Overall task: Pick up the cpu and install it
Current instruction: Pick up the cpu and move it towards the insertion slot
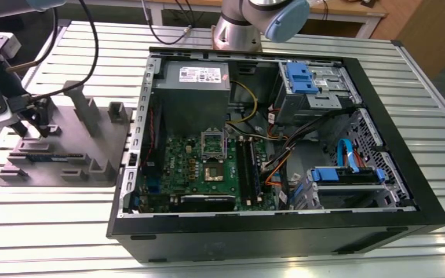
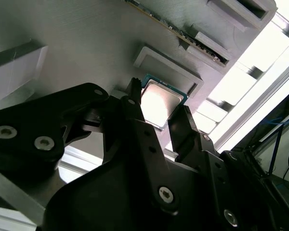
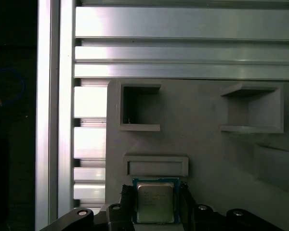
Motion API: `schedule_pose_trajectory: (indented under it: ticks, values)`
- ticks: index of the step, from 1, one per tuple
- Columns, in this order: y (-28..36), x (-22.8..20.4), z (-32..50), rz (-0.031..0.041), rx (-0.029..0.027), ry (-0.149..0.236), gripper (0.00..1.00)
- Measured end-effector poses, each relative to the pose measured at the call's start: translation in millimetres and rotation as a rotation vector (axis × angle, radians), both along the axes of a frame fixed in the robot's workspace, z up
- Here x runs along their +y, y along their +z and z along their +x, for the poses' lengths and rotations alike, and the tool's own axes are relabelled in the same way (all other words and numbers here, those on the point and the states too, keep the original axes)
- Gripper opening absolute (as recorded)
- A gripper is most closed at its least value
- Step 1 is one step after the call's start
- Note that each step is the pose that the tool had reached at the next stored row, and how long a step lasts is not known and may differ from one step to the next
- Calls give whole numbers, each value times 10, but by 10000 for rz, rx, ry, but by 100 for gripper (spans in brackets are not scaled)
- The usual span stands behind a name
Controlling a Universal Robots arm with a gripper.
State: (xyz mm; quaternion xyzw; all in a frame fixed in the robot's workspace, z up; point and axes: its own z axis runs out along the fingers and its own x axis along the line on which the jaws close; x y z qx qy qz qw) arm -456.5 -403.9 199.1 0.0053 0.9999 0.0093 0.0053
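Observation:
The cpu (image 3: 155, 203), a small square chip with a silvery top and green rim, sits between the two black fingers of my gripper (image 3: 155, 192) in both wrist views. The fingers press against its opposite sides, so the gripper (image 2: 160, 98) is shut on the cpu (image 2: 160, 107). It is just over the grey moulded tray (image 3: 207, 149), beside a shallow rectangular recess. In the exterior view my gripper (image 1: 37, 128) hangs low over the tray (image 1: 91, 145) near its end at the exterior view's left. The motherboard's open socket (image 1: 212, 172) lies inside the computer case.
The open black computer case (image 1: 408, 174) fills the table's middle and right, with a grey power supply (image 1: 195, 78), blue drive brackets and cables. The tray has upright posts (image 1: 79, 104) and a memory stick (image 1: 48, 157). A second arm's base (image 1: 242, 29) stands behind the case.

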Motion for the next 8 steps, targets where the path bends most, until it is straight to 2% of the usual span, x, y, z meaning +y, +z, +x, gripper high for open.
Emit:
schedule_pose_trajectory:
  ticks: [8]
  values:
    - [22,0,0,0,1,0,47]
